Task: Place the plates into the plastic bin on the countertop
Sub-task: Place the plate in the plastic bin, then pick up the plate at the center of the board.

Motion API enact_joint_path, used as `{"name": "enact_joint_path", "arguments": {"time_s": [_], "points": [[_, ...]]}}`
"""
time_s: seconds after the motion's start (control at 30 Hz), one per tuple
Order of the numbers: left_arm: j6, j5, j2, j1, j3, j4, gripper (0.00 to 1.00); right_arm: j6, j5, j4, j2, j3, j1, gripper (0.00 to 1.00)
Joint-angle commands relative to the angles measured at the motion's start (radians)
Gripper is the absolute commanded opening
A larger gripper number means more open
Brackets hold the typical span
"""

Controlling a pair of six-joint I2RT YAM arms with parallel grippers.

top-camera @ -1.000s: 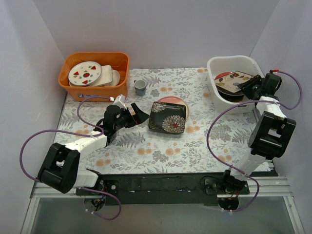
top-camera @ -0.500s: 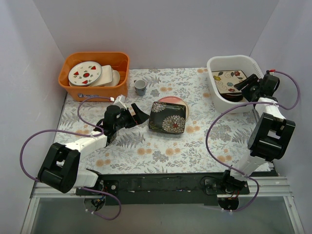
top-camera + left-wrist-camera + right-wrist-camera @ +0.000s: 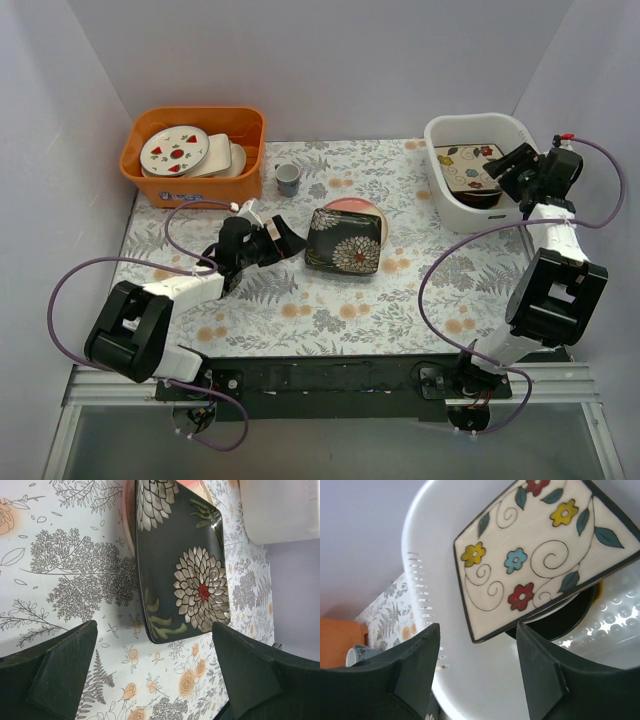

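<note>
Lying beyond parted left jaws, chrysanthemum plate

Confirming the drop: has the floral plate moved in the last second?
Yes. The floral plate slid left, away from the white bin's right rim, and now lies flat inside.

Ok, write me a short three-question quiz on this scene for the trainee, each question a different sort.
1. True or false: the black chrysanthemum plate lies inside the white plastic bin.
2. Which plate is on top in that bin? A) cream square floral plate B) yellow scalloped plate C) white round plate with red marks
3. Short answer: what lies under the black chrysanthemum plate?
Key: 1 false, it lies out on the countertop; 2 A; 3 a pink round plate.
</note>
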Motion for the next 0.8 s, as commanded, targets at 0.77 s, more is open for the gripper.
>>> {"name": "enact_joint_path", "arguments": {"time_s": [0.77], "points": [[-0.034,0.141,0.256,-0.021,0.063,0.177,0.77,0.016,-0.160,0.063,-0.236,-0.091,0.247,0.70]]}}
